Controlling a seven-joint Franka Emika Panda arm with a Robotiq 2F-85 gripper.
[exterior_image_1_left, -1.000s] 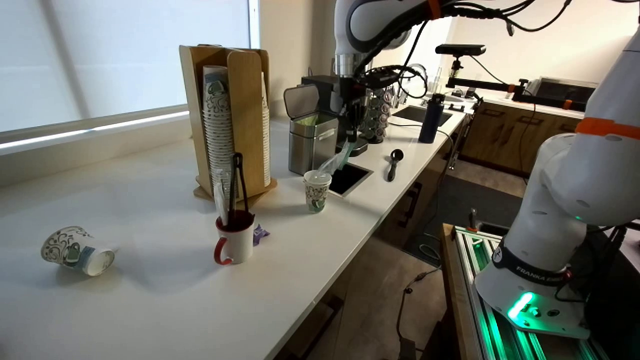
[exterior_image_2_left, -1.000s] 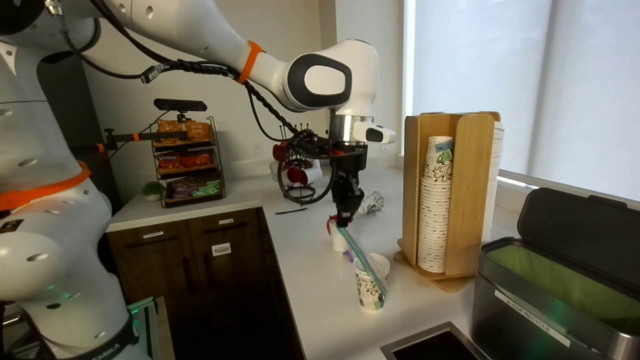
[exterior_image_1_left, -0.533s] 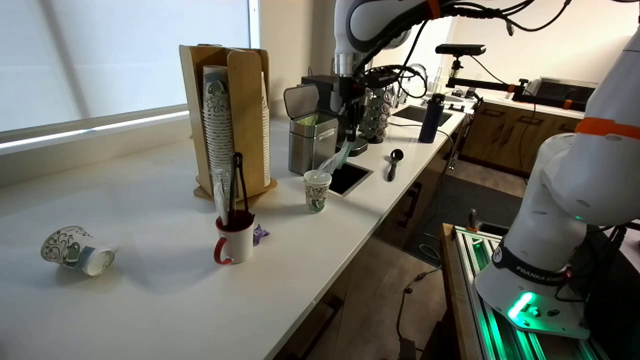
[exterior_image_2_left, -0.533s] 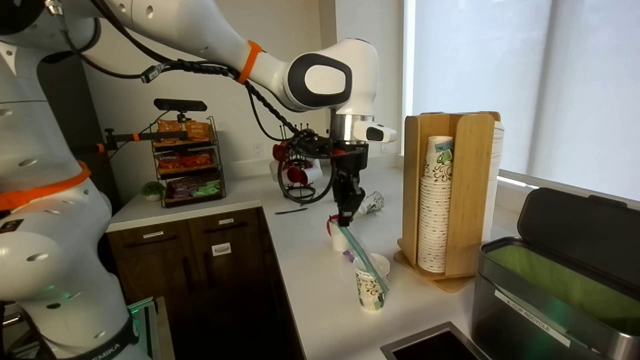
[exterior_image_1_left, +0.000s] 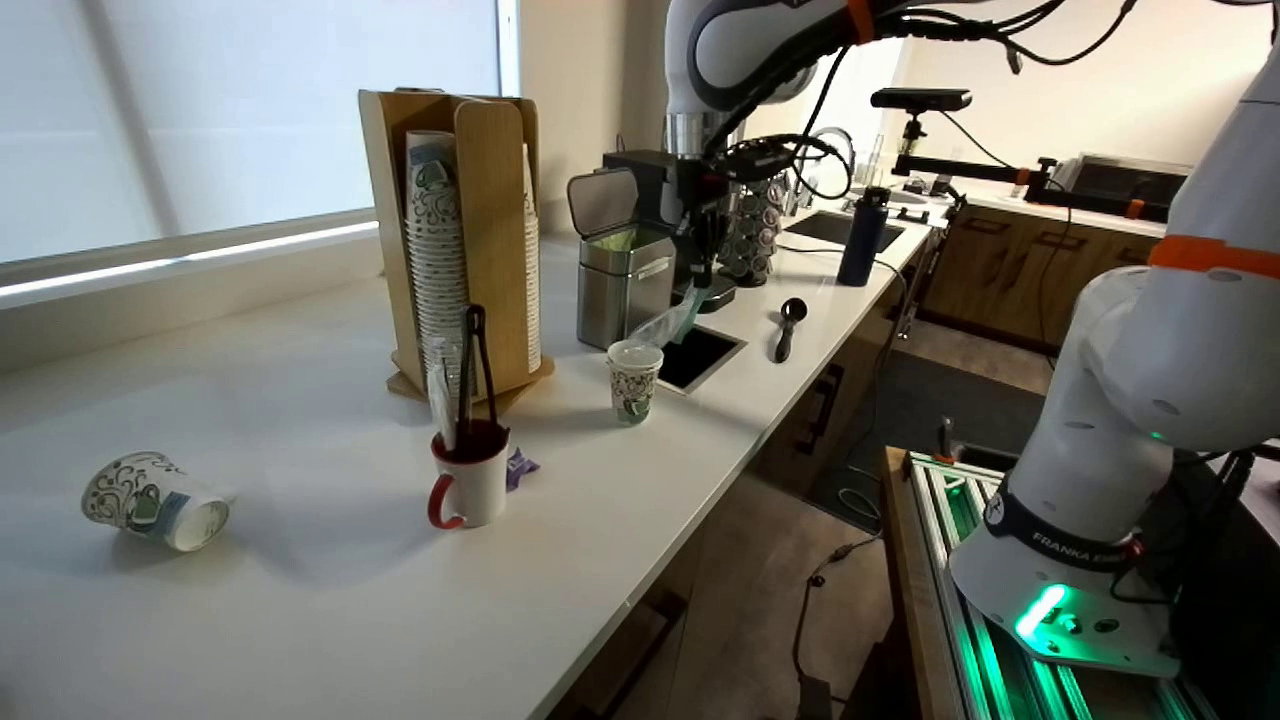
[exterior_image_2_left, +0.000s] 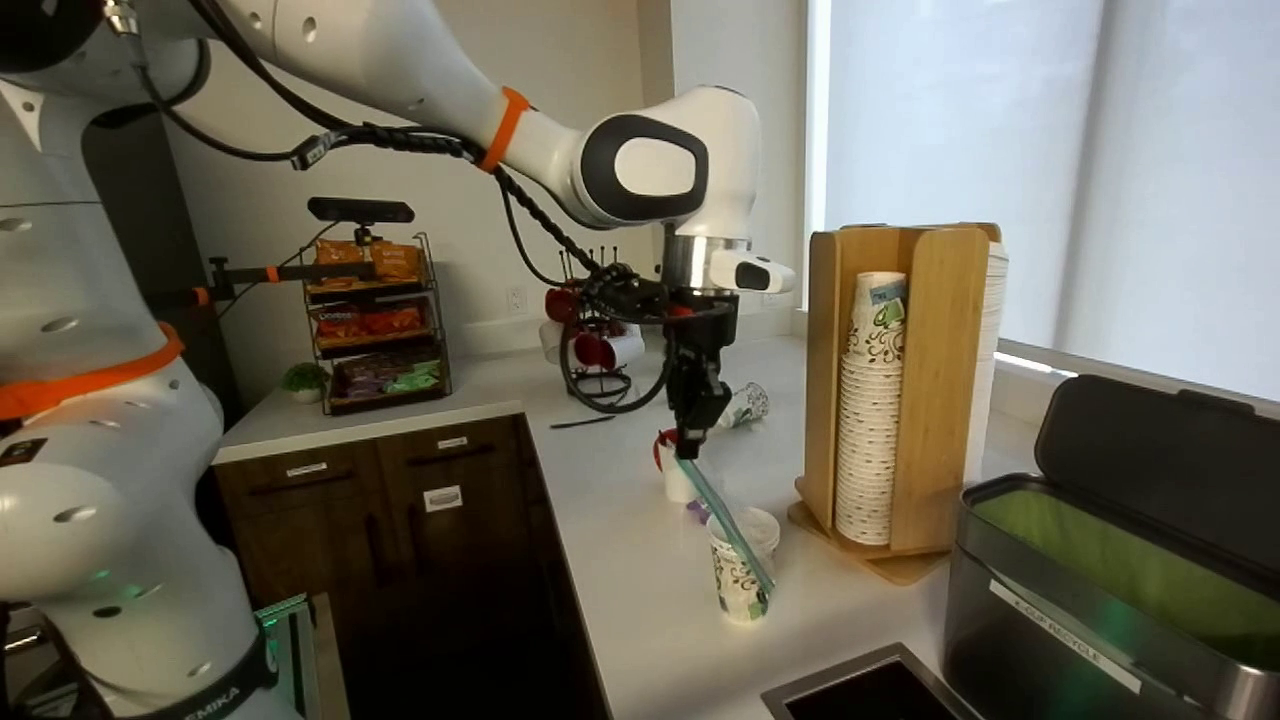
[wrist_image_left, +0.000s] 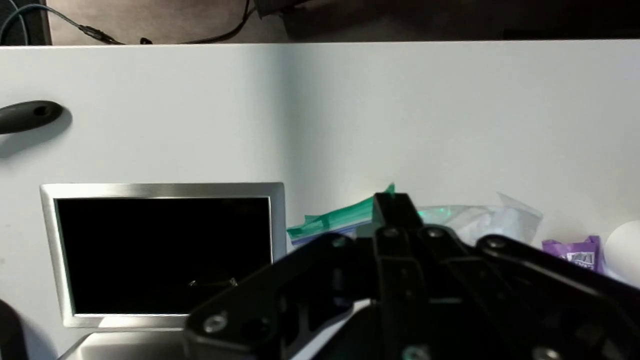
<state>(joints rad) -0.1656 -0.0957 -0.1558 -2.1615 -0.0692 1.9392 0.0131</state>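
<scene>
My gripper (wrist_image_left: 395, 202) is shut on the top edge of a clear plastic zip bag (wrist_image_left: 480, 220) with a green seal strip. In both exterior views the gripper (exterior_image_1_left: 702, 278) (exterior_image_2_left: 690, 445) points down above the counter, and the bag (exterior_image_1_left: 668, 322) (exterior_image_2_left: 722, 518) hangs slantwise from it. A patterned paper cup (exterior_image_1_left: 633, 388) (exterior_image_2_left: 738, 585) stands upright below. The bag's lower part overlaps the cup's rim; I cannot tell whether it touches the cup or is inside it. The cup is hidden behind the gripper in the wrist view.
A metal-framed opening (wrist_image_left: 285, 220) and a lidded steel bin (exterior_image_1_left: 625, 285) are nearby. A wooden cup holder (exterior_image_2_left: 945, 400), a red-handled mug with utensils (exterior_image_1_left: 478, 485), a purple packet (wrist_image_left: 575, 252), a cup on its side (exterior_image_1_left: 155, 502) and a black scoop (exterior_image_1_left: 788, 325) are also on the counter.
Over the last half second my gripper and the bag have dipped slightly, with a small shift of the arm. The cup and the other objects have not moved.
</scene>
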